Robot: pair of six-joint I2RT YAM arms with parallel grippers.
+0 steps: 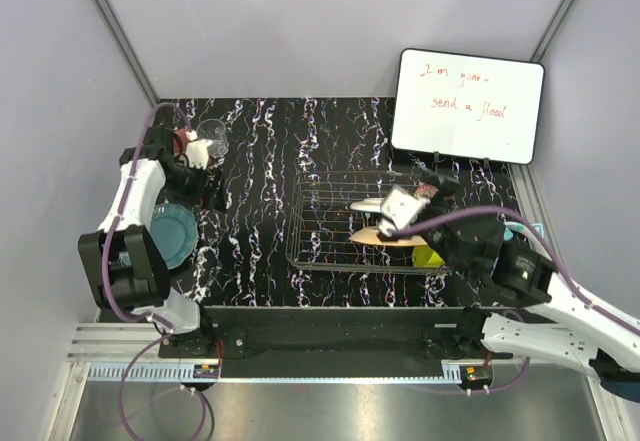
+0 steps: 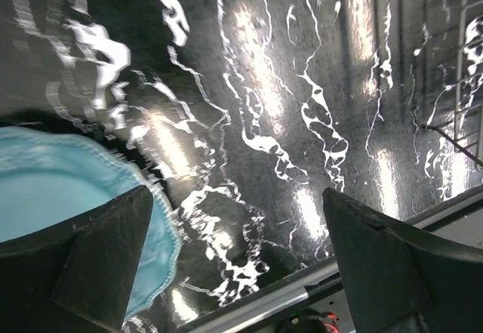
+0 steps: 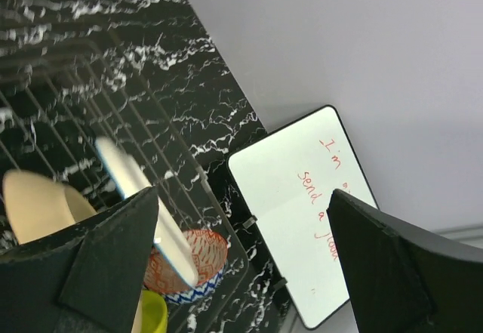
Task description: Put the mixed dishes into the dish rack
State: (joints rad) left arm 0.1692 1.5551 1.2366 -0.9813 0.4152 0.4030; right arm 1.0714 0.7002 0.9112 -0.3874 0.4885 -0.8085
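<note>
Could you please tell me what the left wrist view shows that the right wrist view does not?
Only the left wrist view shows the teal plate, flat on the table, partly behind a finger of the left claw. Only the right wrist view shows the whiteboard, the peach plate and white plate in the rack, the patterned bowl, the green bowl and the right claw. Both share the black marbled table, some rack wire, and open, empty claw fingers.

- Top: high behind the arms, looking down.
- Left wrist: close above table (image 2: pixel 264 121), plate (image 2: pixel 45 189) at 8 o'clock.
- Right wrist: shares rack (image 3: pixel 75 84) and whiteboard (image 3: pixel 302 212) with top.
</note>
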